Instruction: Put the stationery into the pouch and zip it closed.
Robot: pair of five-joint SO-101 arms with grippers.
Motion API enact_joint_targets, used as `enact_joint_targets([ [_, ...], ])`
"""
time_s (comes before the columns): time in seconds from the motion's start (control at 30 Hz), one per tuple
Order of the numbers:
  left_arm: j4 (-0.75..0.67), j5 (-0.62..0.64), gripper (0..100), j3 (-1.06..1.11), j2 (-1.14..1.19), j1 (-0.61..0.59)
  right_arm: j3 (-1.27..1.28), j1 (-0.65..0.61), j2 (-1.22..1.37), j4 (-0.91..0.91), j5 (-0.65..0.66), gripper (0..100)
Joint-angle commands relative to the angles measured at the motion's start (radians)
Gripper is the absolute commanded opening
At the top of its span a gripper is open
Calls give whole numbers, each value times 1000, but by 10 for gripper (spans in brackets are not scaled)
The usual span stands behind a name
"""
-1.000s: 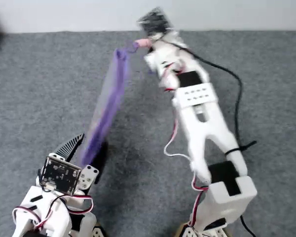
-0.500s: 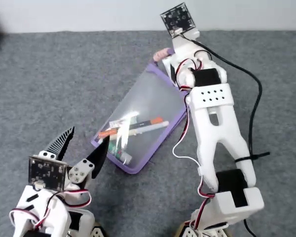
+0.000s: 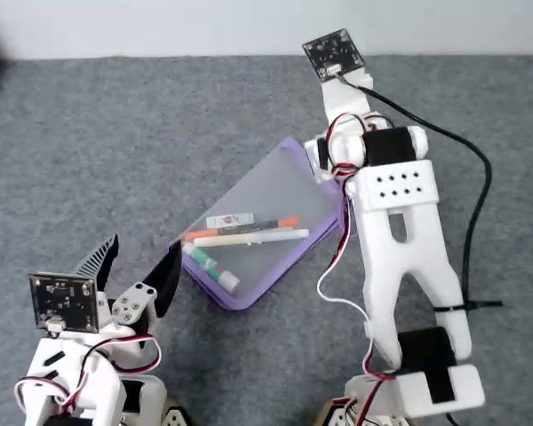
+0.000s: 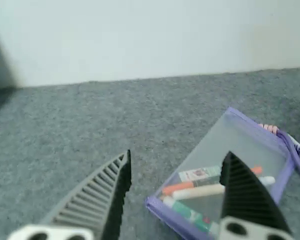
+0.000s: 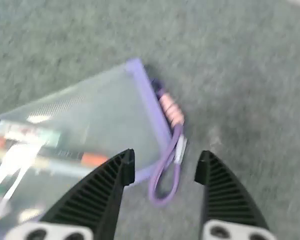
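Lying flat on the grey mat (image 3: 89,133), the pouch (image 3: 262,222) ran slantwise from its low corner, just beside the left gripper (image 4: 177,160), up to its far corner under the right gripper (image 5: 165,157). Both grippers were spread wide and held nothing. The purple loop (image 5: 165,182) on the zip lay below the gap between the right gripper's jaws, so that arm was nearer to it. Pens (image 3: 244,235) and a green stick (image 3: 211,266) lay inside the pouch. It was too hard to tell if the zip was shut.

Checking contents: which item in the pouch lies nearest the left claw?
The green-and-white marker, closest to the left claw; the orange pen and white pen lie farther off.
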Motion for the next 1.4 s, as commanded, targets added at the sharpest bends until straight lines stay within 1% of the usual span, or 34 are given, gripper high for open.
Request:
enact_joint_targets([
  [0.0, 44, 21, 283, -4, -5, -8, -49, -12, -97, 96, -46, 113],
  [0.13, 63, 21, 283, -5, -5, -8, -49, -16, -174, 214, -106, 2],
  [0.2, 68, 23, 280, -10, -5, -8, -49, -27, -222, 298, -144, 21],
  [0.23, 69, 23, 267, -12, -5, -8, -49, -33, -248, 343, -164, 9],
  [0.3, 89, 23, 206, -13, -6, -8, -49, -53, -298, 415, -207, 9],
  [0.4, 118, 23, 68, -13, -6, -8, -48, -70, -380, 460, -256, 9],
  [0.43, 126, 23, 18, -13, -6, -8, -43, -68, -409, 460, -264, 9],
  [0.47, 140, 23, 8, -13, -6, -8, -28, -67, -437, 460, -264, 9],
  [0.53, 166, 23, 17, -13, -6, -8, 31, -64, -506, 460, -269, 9],
  [0.7, 167, 49, 12, -10, -6, -5, 269, -62, -746, 455, -272, 9],
  [0.87, 152, 49, 13, 10, -5, -3, 562, -62, -1047, 367, -265, 8],
  [1.1, 58, 29, 13, 185, -3, 0, 936, -61, -1368, 205, -264, 8],
  [1.23, 6, -12, 13, 326, -5, -6, 1082, -61, -1477, 151, -264, 8],
  [1.37, -38, -26, 15, 410, -5, 0, 1217, -59, -1547, 139, -262, 11],
])
